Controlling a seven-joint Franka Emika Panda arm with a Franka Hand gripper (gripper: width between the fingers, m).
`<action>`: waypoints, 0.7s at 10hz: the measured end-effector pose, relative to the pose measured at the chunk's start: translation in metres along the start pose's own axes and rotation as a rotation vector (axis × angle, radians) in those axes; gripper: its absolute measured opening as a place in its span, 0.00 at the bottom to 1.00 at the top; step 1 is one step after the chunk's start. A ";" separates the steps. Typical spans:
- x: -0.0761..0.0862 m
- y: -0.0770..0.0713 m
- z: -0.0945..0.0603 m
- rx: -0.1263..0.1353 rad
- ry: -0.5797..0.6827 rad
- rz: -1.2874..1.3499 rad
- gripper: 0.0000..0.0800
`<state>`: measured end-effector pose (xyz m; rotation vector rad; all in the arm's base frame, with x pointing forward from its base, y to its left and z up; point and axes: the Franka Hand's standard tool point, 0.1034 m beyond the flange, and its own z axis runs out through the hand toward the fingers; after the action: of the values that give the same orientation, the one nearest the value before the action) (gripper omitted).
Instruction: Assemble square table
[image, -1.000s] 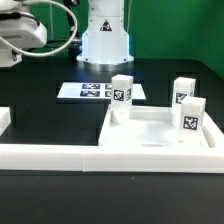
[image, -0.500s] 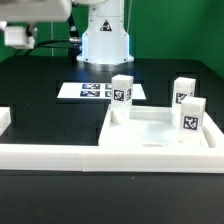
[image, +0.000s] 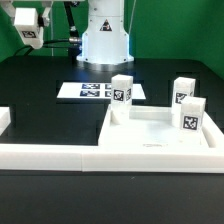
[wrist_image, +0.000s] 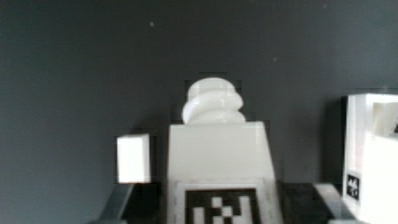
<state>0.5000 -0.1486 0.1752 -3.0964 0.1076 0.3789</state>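
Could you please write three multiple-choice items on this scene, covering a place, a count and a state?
1. Where does the marker board lie?
A. Between the robot base and the tabletop
B. On the tabletop
C. In the gripper

2. How many legs stand on the tabletop?
A. One
B. Three
C. Five

3. What is the gripper doing?
A. Hanging open and empty
B. Holding a leg
C. Holding the tabletop

Answers:
1 A, it lies flat behind the tabletop.
2 B, three tagged legs stand upright there.
3 B, the wrist view shows a leg between the fingers.
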 end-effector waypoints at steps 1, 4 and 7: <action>0.004 -0.001 0.002 -0.009 0.084 0.001 0.36; 0.021 -0.082 0.016 0.004 0.380 0.137 0.36; 0.047 -0.105 -0.001 -0.015 0.615 0.164 0.36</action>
<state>0.5534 -0.0470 0.1663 -3.1020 0.3654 -0.5839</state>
